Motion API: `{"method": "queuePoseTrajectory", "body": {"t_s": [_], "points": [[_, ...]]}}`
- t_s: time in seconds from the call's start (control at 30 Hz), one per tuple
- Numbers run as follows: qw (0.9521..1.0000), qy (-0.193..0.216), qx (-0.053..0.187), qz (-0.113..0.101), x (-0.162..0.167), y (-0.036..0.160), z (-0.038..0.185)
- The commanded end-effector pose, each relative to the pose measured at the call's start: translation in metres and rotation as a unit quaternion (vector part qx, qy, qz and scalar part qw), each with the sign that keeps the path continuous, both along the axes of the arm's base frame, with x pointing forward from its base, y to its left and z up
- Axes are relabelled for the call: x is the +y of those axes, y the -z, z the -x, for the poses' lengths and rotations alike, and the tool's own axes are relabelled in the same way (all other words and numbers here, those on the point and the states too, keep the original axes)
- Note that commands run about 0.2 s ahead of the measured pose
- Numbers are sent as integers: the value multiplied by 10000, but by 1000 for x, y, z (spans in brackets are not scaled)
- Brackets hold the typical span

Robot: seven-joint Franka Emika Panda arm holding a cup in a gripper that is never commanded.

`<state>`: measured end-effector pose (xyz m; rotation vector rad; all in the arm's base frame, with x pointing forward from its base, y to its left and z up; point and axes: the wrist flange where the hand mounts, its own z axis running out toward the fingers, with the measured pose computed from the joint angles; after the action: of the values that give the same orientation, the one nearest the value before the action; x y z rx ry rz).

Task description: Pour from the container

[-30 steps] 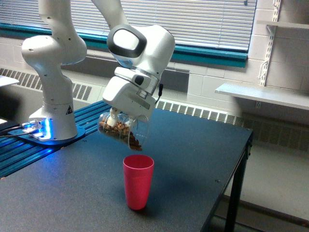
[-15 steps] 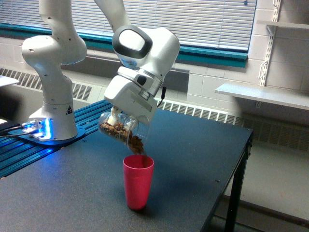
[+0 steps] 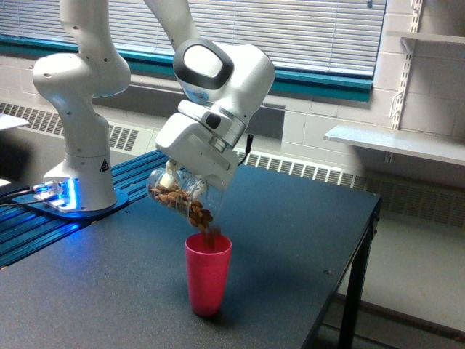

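Your container (image 3: 179, 196), the clear jar with small brown pieces inside, hangs in the air above the counter (image 3: 290, 233), tipped steeply so its open mouth points down and toward the exterior view's right; the brown pieces (image 3: 190, 206) have gathered along its lower side and at the lip; a few are dropping from the lip just above the rim of the pink cup (image 3: 208, 273). The mouth sits directly over that cup, close to it but not touching; the jar's closed end is up and toward the exterior view's left.

Your tool (image 3: 176, 179) is clenched on the container, gripping it across its upper part; one pale finger (image 3: 171, 174) shows against the clear wall, while the other shows nearer the mouth; the hand itself is rolled over with the wrist above it.

The pink cup stands upright on the dark counter, near its front edge and well apart from the arm's base (image 3: 76, 156); the base stands on a blue rail (image 3: 29, 225) at the exterior view's left, with a blue light glowing beside it. Behind the counter you see window blinds (image 3: 312, 29), a radiator (image 3: 305, 169) along the wall, and a white shelf (image 3: 392, 142) at the exterior view's right.
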<state>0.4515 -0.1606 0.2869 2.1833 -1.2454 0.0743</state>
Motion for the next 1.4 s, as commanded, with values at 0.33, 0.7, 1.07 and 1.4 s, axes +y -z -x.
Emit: {"method": "queuePoseTrajectory", "body": {"t_s": [0.33, 0.7, 1.07, 1.4], "points": [[9994, 223, -18, 268, 4, -2, -7], [9987, 349, 82, 373, 5, -1, -8], [9975, 499, 132, 477, 3, 0, -9], [9968, 543, 218, 544, 0, 1, -11]]}}
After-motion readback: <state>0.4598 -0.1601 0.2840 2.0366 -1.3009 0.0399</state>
